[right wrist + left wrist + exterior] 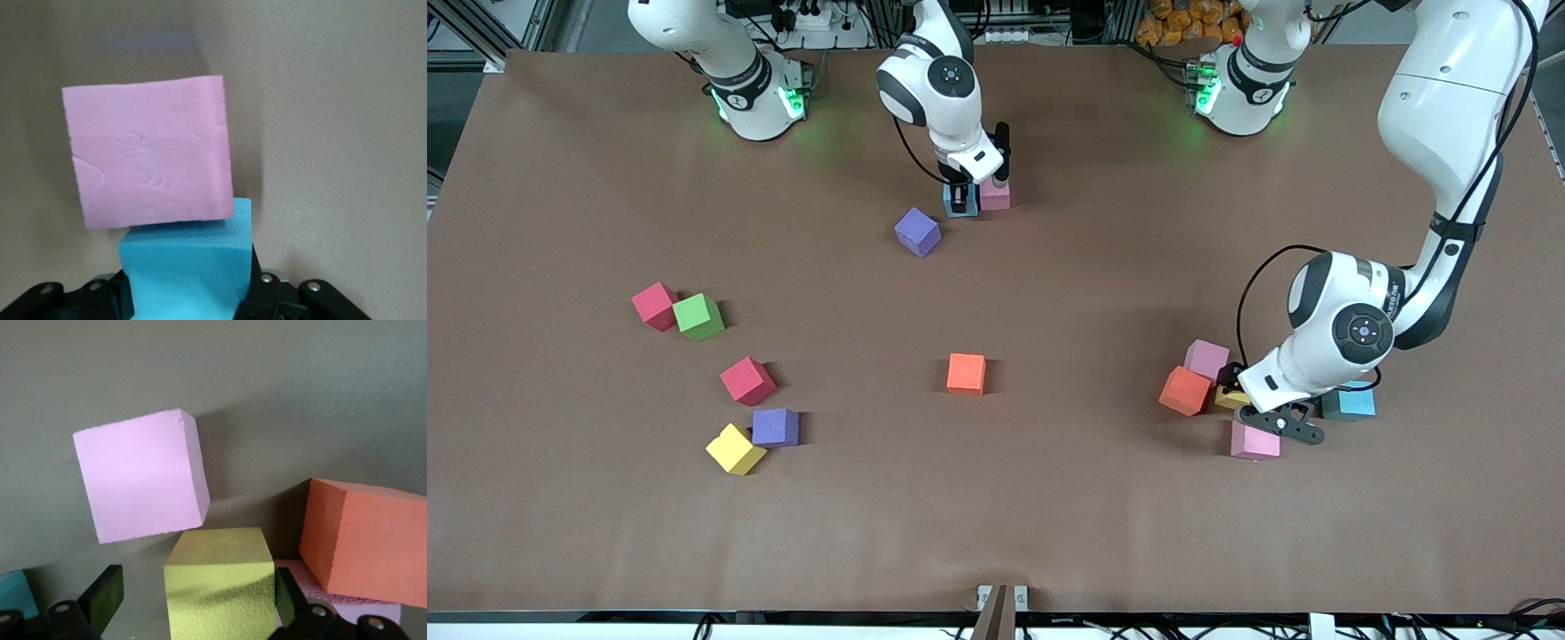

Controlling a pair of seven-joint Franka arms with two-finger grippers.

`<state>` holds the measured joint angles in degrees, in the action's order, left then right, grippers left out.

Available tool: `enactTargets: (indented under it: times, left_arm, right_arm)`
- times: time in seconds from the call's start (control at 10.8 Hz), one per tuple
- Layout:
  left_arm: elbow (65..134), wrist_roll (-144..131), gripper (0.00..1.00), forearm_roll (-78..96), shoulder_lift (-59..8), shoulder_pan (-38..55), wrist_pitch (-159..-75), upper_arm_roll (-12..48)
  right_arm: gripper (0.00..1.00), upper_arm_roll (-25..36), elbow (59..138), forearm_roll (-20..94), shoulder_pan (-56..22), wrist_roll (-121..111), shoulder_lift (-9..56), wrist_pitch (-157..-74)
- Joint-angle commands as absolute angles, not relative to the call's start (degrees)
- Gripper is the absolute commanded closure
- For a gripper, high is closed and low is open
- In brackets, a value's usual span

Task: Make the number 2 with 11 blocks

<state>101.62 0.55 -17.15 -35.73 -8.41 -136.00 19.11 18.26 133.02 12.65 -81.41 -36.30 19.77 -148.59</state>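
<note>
Blocks lie scattered over the table (1049,498). Right gripper (959,201) pinches a blue block (958,206) just beside a pink block (995,196); left gripper (1249,402), spread wide, straddles a yellow block (220,587).

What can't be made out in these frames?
- Front view: the yellow block is mostly hidden by the left pincer.
- Front view: the blue block in the right pincer is mostly covered by its fingers, so whether it rests on the table is unclear.
- Left wrist view: a blue block is cut off by the edge.
- Left wrist view: a pink block lies largely hidden by the orange block.
</note>
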Motion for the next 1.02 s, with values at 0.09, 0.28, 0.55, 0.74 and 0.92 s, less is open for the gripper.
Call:
enactTargets:
  times: [0.09,0.28,0.55,0.74,0.92]
  left_arm:
    - [100.6,1.1,0.0,-18.8,-37.3,-8.8,-136.3,19.5]
    - [101.0,1.1,0.0,-18.8,-38.0,-8.7,-136.3,19.5]
    - [101.1,0.3,0.0,-18.7,-38.0,-8.5,-136.2,19.5]
    - [101.1,0.5,0.0,-18.7,-37.9,-8.6,-136.2,19.5]
    - [101.2,0.6,0.0,-18.7,-37.7,-8.9,-136.0,19.5]
  right_arm:
    - [0.86,19.2,132.2,12.7,-83.7,-33.1,21.5,-148.5]
    - [0.86,19.2,132.2,12.7,-84.3,-32.7,22.0,-149.0]
    - [0.69,19.2,132.2,12.7,-84.6,-31.9,22.1,-149.2]
    - [0.01,19.2,132.2,12.7,-84.6,-31.5,22.1,-149.2]
    - [0.0,19.2,132.2,12.7,-84.6,-31.5,21.7,-149.0]
